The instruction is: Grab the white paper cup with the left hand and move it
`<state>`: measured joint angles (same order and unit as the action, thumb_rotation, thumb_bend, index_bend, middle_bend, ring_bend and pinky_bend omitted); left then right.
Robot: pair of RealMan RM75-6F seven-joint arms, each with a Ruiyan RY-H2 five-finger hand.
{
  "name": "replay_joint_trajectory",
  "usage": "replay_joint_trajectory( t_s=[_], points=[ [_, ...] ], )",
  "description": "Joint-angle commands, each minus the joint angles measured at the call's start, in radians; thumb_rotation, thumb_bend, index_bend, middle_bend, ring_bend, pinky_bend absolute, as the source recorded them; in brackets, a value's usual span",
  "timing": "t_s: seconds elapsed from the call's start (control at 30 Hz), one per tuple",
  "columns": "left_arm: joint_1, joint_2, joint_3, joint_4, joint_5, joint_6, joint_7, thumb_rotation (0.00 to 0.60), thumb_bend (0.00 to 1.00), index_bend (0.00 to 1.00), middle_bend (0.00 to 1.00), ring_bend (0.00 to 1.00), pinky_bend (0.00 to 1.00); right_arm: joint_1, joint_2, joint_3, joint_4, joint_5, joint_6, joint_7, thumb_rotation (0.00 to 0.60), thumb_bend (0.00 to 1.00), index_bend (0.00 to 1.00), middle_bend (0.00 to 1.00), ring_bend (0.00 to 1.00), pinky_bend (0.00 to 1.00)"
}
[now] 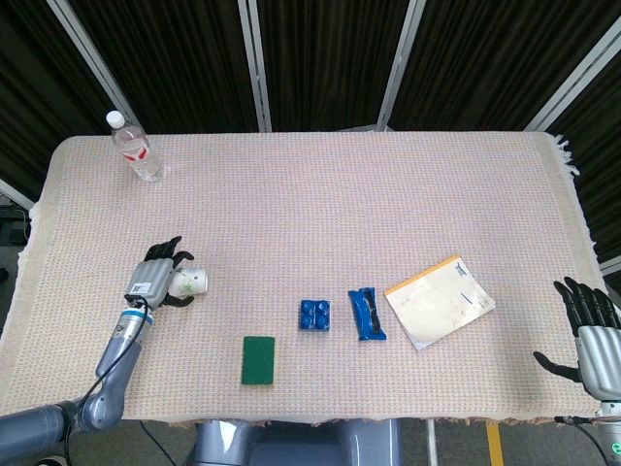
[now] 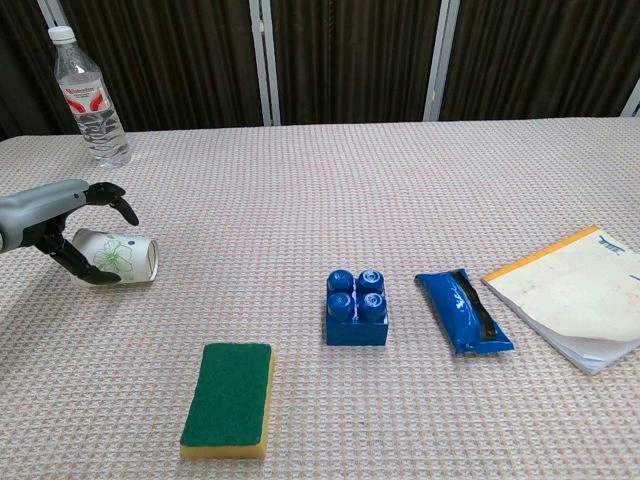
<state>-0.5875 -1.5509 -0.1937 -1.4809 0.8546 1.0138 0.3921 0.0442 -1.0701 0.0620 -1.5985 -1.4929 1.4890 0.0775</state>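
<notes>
2 hands | table [image 1: 320,184] | left hand [image 1: 155,279] at 9 o'clock, fingers open around white paper cup [image 2: 118,258] (lying sideways), lift and move judged undone | right hand [image 1: 594,335] at 4 o'clock, fingers spread, empty

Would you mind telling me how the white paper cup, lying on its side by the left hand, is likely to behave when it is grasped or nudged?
The white paper cup lies on its side, so a nudge would probably roll it in a curve. It looks thin-walled and empty, likely light and easy to crush if the left hand squeezes hard. The woven tablecloth may slow any rolling.
</notes>
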Motion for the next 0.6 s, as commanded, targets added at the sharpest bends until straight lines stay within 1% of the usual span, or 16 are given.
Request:
replay_joint_trajectory(
  t_s=[0.03, 0.13, 0.23, 0.33, 0.4, 0.47, 0.6],
  points=[
    [-0.062, -0.042, -0.014, -0.041, -0.15, 0.076, 0.207, 0.6, 0.12, 0.26, 0.0, 0.0, 0.0, -0.001, 0.002, 0.0, -0.001, 0.0, 0.0, 0.003, 0.6, 0.0, 0.0, 0.0, 0.0, 0.0],
    [-0.094, -0.074, -0.011, -0.047, -0.231, 0.135, 0.338, 0.6, 0.12, 0.27, 0.0, 0.0, 0.0, -0.002, 0.006, 0.001, 0.0, 0.001, 0.002, 0.012, 0.6, 0.0, 0.0, 0.0, 0.0, 0.0],
    [-0.104, -0.093, -0.014, -0.044, -0.256, 0.158, 0.365, 0.6, 0.12, 0.31, 0.0, 0.0, 0.0, -0.003, 0.007, 0.0, 0.0, -0.002, 0.004, 0.014, 0.6, 0.0, 0.0, 0.0, 0.0, 0.0],
    [-0.105, -0.108, -0.021, -0.039, -0.256, 0.162, 0.351, 0.6, 0.13, 0.4, 0.0, 0.0, 0.0, -0.003, 0.006, -0.001, 0.0, -0.004, 0.004, 0.012, 0.6, 0.0, 0.0, 0.0, 0.0, 0.0],
    [-0.103, -0.113, -0.024, -0.04, -0.236, 0.162, 0.326, 0.6, 0.18, 0.45, 0.0, 0.0, 0.0, -0.003, 0.007, 0.0, -0.001, -0.003, 0.004, 0.011, 0.6, 0.0, 0.0, 0.0, 0.0, 0.0],
    [-0.097, -0.115, -0.027, -0.043, -0.204, 0.163, 0.29, 0.6, 0.2, 0.47, 0.0, 0.0, 0.0, -0.002, 0.008, 0.001, -0.003, -0.003, 0.004, 0.011, 0.6, 0.0, 0.0, 0.0, 0.0, 0.0],
    [-0.078, -0.117, -0.04, -0.052, -0.131, 0.158, 0.182, 0.6, 0.2, 0.47, 0.0, 0.0, 0.0, -0.001, 0.006, -0.001, -0.003, -0.001, 0.0, 0.004, 0.6, 0.0, 0.0, 0.0, 0.0, 0.0]
  ],
)
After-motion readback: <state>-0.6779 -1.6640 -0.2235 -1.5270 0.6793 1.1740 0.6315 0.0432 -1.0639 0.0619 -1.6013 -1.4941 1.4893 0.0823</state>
